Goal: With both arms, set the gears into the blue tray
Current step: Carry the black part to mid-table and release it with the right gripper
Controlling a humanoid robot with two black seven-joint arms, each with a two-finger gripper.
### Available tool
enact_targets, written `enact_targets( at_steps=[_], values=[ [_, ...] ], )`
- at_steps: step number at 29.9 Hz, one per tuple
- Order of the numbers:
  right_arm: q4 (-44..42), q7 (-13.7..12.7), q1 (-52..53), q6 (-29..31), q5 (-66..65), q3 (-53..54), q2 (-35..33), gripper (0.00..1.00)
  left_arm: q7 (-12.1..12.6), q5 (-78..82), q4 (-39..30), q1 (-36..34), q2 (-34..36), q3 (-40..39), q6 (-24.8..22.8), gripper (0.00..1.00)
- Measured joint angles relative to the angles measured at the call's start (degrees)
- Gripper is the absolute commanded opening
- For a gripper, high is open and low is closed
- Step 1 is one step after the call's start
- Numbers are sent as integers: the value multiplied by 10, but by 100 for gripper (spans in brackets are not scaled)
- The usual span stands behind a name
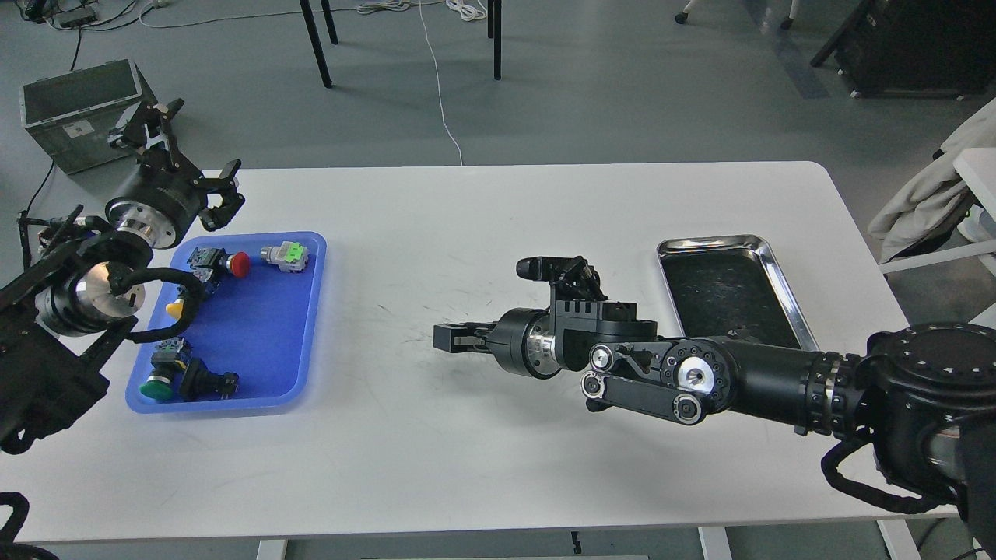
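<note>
One blue tray [303, 327] at left holds four push-button switches [284, 255] and one black switch part [208, 381]; gears are not discernible. Left gripper [191, 155] fingers apart above its far-left corner. Right gripper [447, 338] at table [498, 467] centre, fingers nearly closed. One steel tray [786, 288] at right.

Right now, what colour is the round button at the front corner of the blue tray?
Green. The push-button shows best in the head view.

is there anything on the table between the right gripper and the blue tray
Nothing visible. The right gripper points left toward the blue tray across bare white table. No gear is discernible in its fingers.
</note>
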Motion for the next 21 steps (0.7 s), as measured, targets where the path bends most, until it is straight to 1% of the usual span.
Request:
enact_targets(
  at_steps=[6,18,19,21],
  values=[
    [-5,-3,-1,0,-1,0,0,29,0,0,0,0,0,0,0,99],
    [-6,-4,-1,0,1,0,0,33,0,0,0,0,0,0,0,99],
    [-7,-4,-1,0,1,0,0,35,0,0,0,0,0,0,0,99],
    [-9,-4,-1,0,1,0,0,47,0,0,0,0,0,0,-1,99]
  ],
)
